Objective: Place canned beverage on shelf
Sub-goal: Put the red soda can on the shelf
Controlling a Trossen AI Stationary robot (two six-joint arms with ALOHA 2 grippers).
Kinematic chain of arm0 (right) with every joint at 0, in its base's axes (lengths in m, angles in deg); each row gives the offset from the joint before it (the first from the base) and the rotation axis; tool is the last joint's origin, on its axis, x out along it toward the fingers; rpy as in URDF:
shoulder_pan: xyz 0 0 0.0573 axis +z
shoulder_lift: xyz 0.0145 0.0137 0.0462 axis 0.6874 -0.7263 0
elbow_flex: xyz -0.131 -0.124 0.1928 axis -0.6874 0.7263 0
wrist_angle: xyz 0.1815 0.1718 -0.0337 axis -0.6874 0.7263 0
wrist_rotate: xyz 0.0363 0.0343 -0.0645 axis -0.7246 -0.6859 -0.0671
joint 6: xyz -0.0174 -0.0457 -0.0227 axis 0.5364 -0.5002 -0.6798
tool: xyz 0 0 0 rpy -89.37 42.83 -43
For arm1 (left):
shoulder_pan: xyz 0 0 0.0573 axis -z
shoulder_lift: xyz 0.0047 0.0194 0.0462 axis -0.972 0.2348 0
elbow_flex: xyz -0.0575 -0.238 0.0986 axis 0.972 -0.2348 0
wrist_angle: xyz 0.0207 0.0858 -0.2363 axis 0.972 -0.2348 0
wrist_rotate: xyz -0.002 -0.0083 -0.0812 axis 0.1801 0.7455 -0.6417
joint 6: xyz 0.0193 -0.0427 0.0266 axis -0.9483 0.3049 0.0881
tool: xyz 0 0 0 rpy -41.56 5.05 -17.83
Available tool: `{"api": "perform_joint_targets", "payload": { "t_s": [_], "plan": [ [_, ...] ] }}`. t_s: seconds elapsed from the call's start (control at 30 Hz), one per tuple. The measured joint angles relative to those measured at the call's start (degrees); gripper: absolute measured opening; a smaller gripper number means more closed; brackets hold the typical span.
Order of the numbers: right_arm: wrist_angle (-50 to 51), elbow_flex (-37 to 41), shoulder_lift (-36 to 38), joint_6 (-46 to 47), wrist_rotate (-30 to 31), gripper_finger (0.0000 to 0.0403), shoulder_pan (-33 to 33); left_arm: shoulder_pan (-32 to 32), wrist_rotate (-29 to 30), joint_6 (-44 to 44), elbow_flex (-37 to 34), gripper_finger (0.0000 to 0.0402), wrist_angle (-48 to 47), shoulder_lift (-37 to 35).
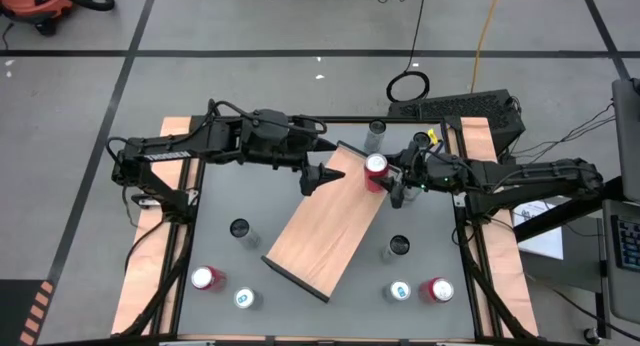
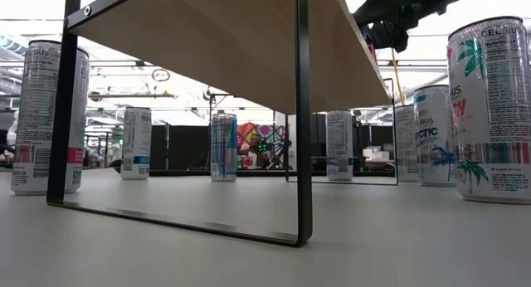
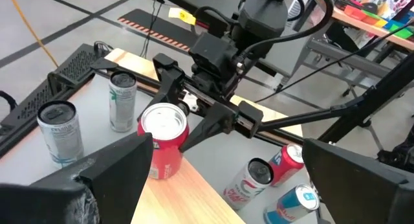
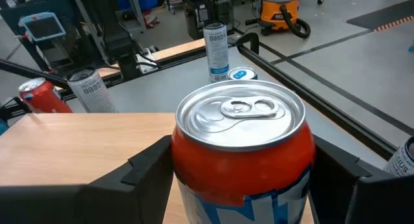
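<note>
One red can (image 1: 376, 167), its top sealed, stood on the shelf (image 1: 325, 218), clamped between the right gripper's (image 1: 385, 176) fingers. Left gripper (image 1: 318, 178) hovered over the board nearby, fingers spread apart and holding nothing.

In the right wrist view, the lower part of the red can (image 4: 240, 153) is cut off by the picture's edge, so whether its base is resting on the shelf (image 4: 77, 143) cannot be told. In the low view, the shelf's top is hidden by its own underside, and only a sliver of the can is seen. The right claw (image 2: 390, 21) is cropped there. The small print on distant cans cannot be read.
</note>
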Motion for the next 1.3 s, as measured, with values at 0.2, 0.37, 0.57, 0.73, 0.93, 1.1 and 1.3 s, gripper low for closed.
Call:
{"api": "perform_joint_targets", "payload": {
  "t_s": [0.2,0.37,0.57,0.73,0.93,1.1,1.3],
  "plan": [
    [-0.1,0.0,0.0,-1.4,-1.3,0.0249,0.0,-0.2,0.5,-1.0,0.0,0.0398,-0.1,0.0],
    [0.0,0.0,0.0,-1.9,-1.4,0.0257,0.0,-0.1,0.5,-0.9,0.0,0.0398,0.0,0.0],
    [1.4,0.1,0.9,-1.0,-1.5,0.0279,0.0,-0.1,0.5,-0.9,0.0,0.0398,0.0,0.0],
    [2.9,0.1,1.6,0.2,-1.6,0.0289,0.0,-0.1,0.5,-0.9,0.0,0.0398,-0.1,0.0],
    [3.0,0.1,1.8,0.3,-1.6,0.029,0.0,-0.1,0.5,-0.9,0.0,0.0398,-0.5,0.0],
    [3.1,0.1,2.0,1.8,-1.4,0.029,0.0,-0.1,0.5,-0.8,0.0,0.0398,-0.7,0.0],
    [5.0,0.1,3.2,2.1,-1.4,0.029,0.0,-0.1,0.5,-0.8,0.0,0.0398,-2.3,0.0]
  ]
}}
